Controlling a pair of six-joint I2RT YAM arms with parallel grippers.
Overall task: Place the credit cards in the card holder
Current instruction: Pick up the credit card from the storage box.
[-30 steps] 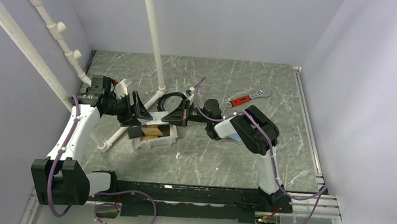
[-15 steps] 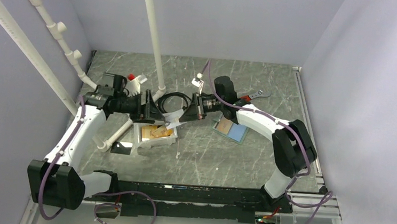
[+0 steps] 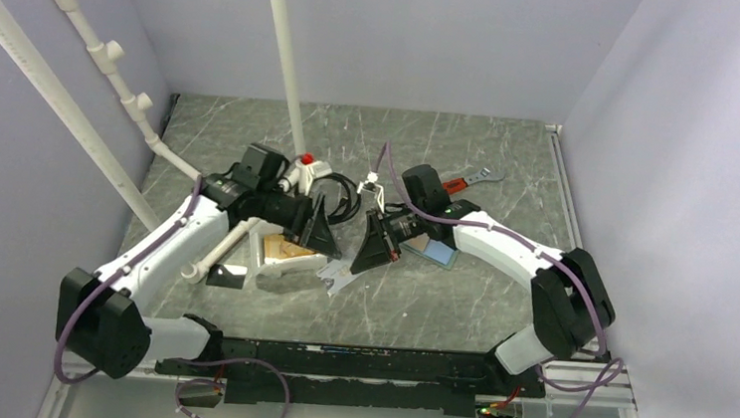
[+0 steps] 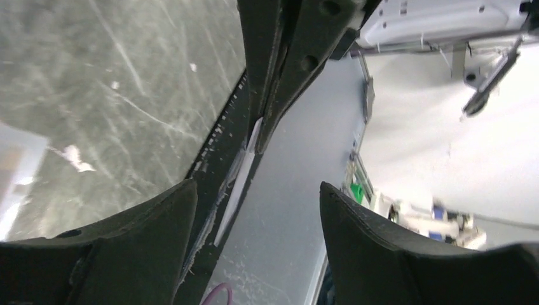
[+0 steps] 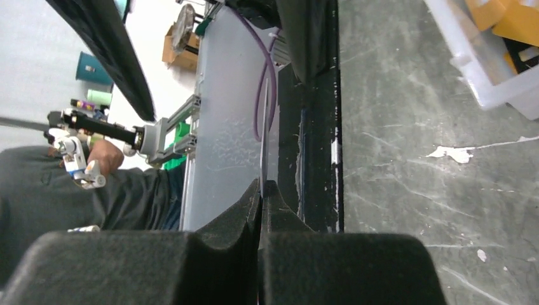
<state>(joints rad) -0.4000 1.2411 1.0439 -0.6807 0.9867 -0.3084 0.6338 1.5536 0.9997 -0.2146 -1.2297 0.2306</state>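
Right jaws: closed on a thin pale card (image 4: 245,168) holder, edge-on to me.
Left jaws: wide apart, holding nothing, just beside that holder.
Card holder (image 3: 439,254): held in my right jaws.

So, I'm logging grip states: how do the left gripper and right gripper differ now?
The left gripper stands open and empty; the right gripper is shut on a thin pale sheet seen edge-on. The left gripper hangs by the white tray's right end; the right gripper is over bare table beside it. Both are black and tilt downward, facing each other.
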